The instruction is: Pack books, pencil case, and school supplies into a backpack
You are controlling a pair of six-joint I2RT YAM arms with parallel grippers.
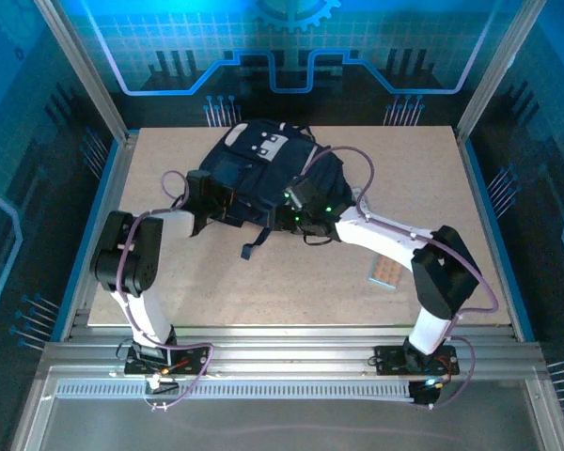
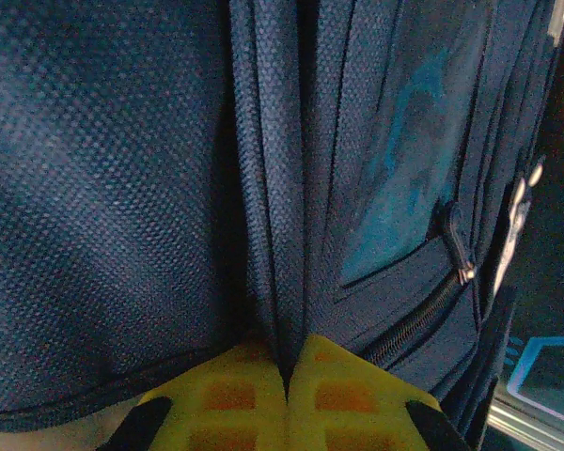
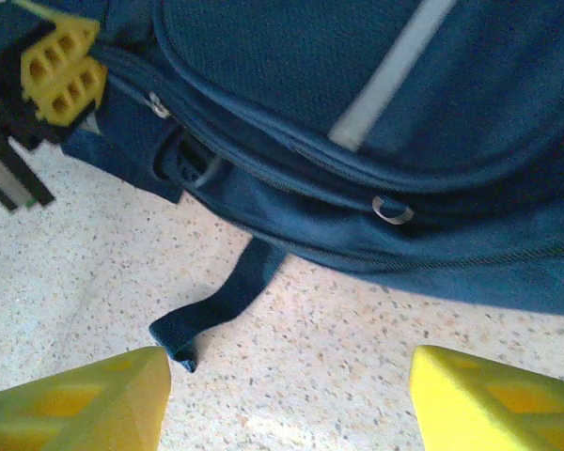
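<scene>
Pinched a fold of the backpack [image 2: 103, 188] with the left gripper [image 2: 287, 399]; held the right gripper [image 3: 289, 381] spread over the table [image 3: 376, 329]; left the dotted pad [image 1: 385, 273] lying outside, seemingly yet to be packed.

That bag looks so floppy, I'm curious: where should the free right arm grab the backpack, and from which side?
Probably the small metal zipper pull on the backpack's curved seam, approached from the table side, where the open right gripper hovers. The ring stands out from the soft fabric, so two fingers can pinch it. The left gripper pinches a fabric fold.
</scene>
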